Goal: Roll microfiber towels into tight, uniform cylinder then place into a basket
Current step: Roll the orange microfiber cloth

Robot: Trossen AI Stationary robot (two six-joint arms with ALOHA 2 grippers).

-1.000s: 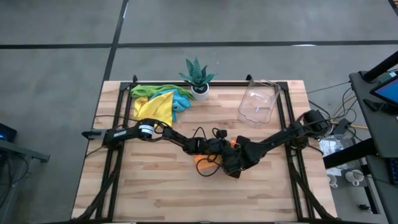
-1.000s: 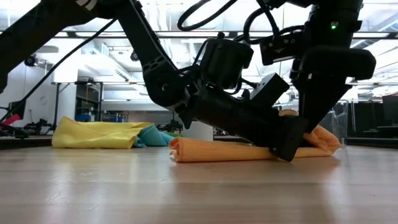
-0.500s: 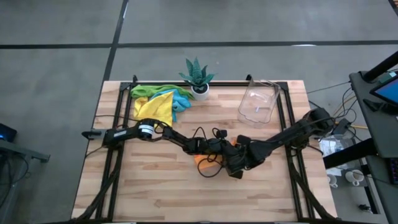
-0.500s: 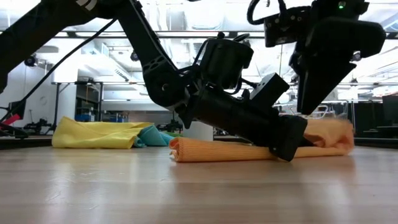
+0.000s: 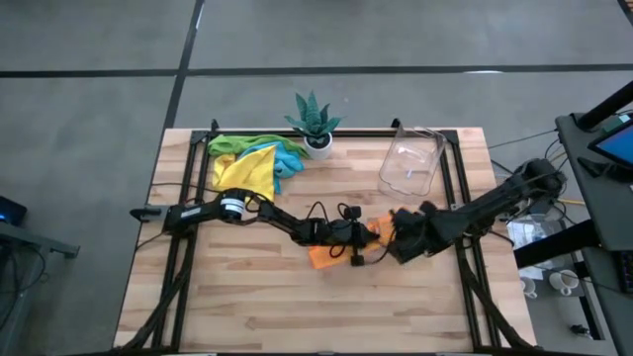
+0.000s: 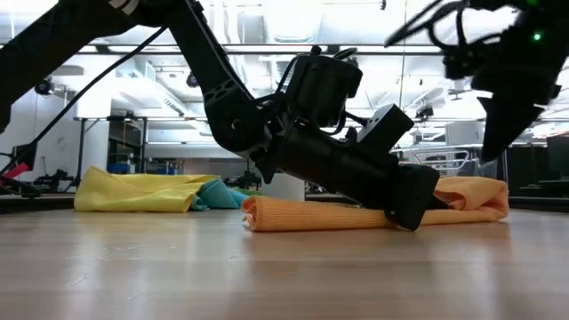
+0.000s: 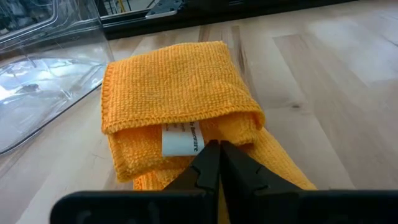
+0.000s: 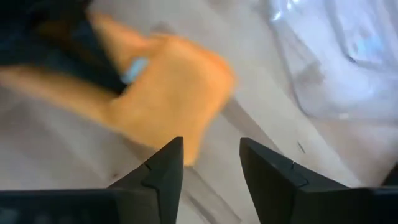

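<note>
Orange towel [image 5: 331, 252] lies partly rolled near table centre, well short of the clear basket [image 5: 410, 163], which sits toward the far edge beside the potted plant [image 5: 316, 121]. Its long axis runs across the table, between the two arms. Left gripper [image 7: 216, 163], fingers pressed together, bears down on the towel's middle, arm stretched low along it. Right gripper [image 8: 208, 155] hangs just off the towel's basket-side end, fingers apart, holding nothing; judged nearer for working that loose folded end.

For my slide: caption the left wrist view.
Shut left claw pins the folded orange towel beside the clear basket.
</note>
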